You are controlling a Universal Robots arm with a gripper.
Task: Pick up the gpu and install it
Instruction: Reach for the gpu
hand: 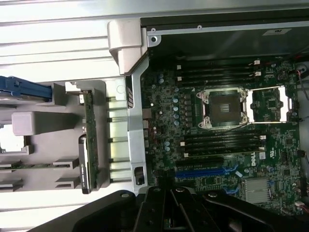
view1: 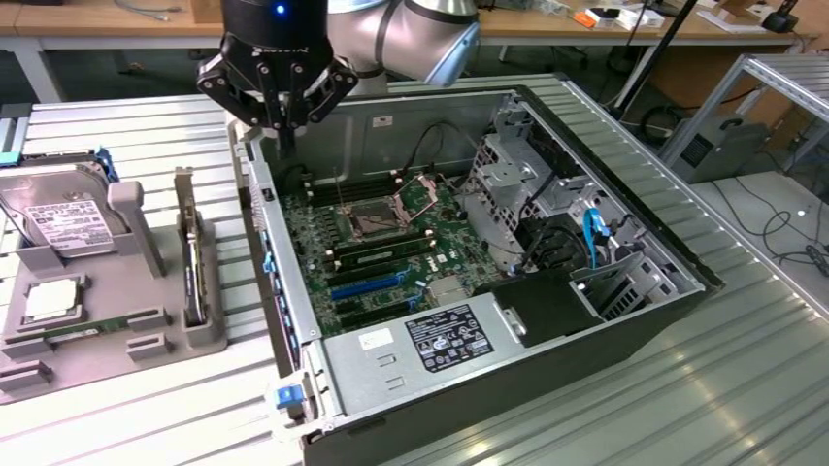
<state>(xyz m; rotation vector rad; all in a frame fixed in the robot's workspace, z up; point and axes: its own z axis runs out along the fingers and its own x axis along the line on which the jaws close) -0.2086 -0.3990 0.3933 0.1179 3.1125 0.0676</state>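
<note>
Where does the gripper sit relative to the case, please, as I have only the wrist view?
Observer: The gripper hangs above the case, over its far corner on the exterior view's left.
Operator: Thanks. What is beside the gpu on the holder?
Observer: Past the gpu, toward the exterior view's left, a hard drive with a white label leans in the holder.
Operator: And what lies beyond the blue slots?
Observer: A power supply with a black label sits at that end of the case.
</note>
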